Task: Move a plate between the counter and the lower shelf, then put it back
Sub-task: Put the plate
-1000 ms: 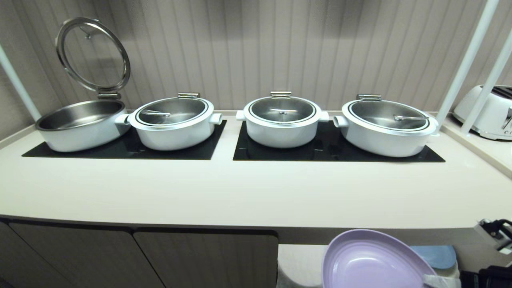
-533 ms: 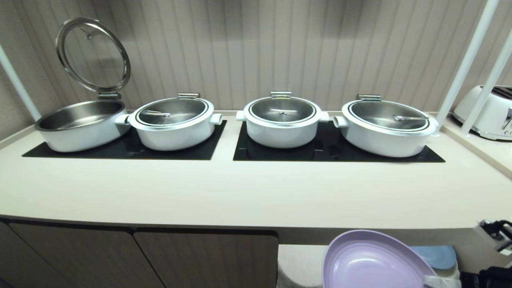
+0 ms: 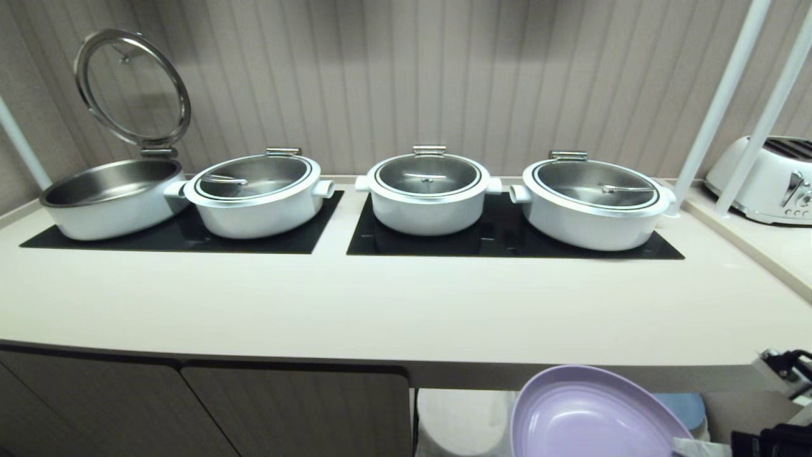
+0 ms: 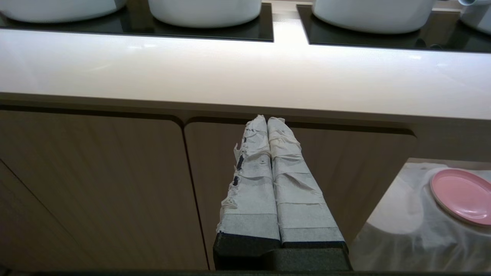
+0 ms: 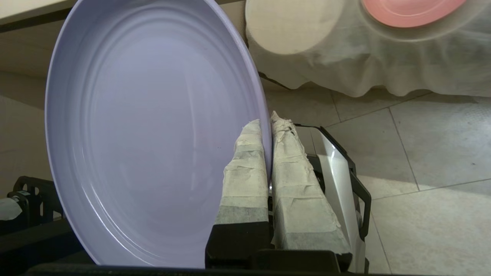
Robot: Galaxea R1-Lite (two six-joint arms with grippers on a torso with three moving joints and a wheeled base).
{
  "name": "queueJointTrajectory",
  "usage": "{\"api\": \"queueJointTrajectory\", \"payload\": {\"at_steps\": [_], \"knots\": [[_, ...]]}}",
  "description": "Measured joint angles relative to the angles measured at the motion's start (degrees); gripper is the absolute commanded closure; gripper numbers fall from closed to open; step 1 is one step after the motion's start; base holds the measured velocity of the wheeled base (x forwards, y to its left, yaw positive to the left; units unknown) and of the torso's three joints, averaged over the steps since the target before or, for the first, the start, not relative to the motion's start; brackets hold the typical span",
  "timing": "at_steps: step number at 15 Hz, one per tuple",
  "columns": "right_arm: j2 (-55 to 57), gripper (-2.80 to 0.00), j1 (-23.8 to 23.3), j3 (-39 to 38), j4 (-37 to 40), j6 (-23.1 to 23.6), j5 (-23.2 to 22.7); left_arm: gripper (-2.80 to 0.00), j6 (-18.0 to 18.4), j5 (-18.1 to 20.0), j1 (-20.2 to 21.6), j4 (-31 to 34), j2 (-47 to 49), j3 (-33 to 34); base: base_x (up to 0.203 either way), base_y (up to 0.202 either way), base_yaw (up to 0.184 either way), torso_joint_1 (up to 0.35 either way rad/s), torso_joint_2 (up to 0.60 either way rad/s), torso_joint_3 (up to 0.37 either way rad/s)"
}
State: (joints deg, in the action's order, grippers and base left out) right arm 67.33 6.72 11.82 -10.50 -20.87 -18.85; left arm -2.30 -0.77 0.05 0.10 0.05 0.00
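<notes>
Since the earlier frame the whole head view has slid: pots, hobs and toaster sit further left in the picture, so the camera has moved, not the things; the plate [image 3: 590,416] keeps its place low in the view.

Left to right: the left gripper [image 4: 267,120] hangs parked before the cupboard doors [image 4: 96,184], its taped fingers pressed together on nothing. The table [image 3: 393,304] carries four white pots on two black hobs. Below its front edge, the right gripper [image 5: 267,119] is clamped on the rim of the lilac plate, which is held clear of both the table and the lower shelf [image 5: 345,65], where a pink plate [image 5: 410,7] lies on the cloth.

Risks, as judged: the plate is pinched at a single rim point, so it may pivot or slip. Raised too early, its far edge could strike the table's overhang. Its tilt is hard to gauge here.
</notes>
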Motion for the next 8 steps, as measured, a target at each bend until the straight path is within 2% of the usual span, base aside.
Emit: {"api": "queueJointTrajectory", "payload": {"at_steps": [8], "knots": [[0.00, 0.00, 0.00, -0.39, -0.13, -0.02, 0.00, 0.00, 0.07, -0.01, 0.00, 0.00, 0.00, 0.00, 0.000, -0.194, 0.001, 0.002, 0.00, 0.002]]}}
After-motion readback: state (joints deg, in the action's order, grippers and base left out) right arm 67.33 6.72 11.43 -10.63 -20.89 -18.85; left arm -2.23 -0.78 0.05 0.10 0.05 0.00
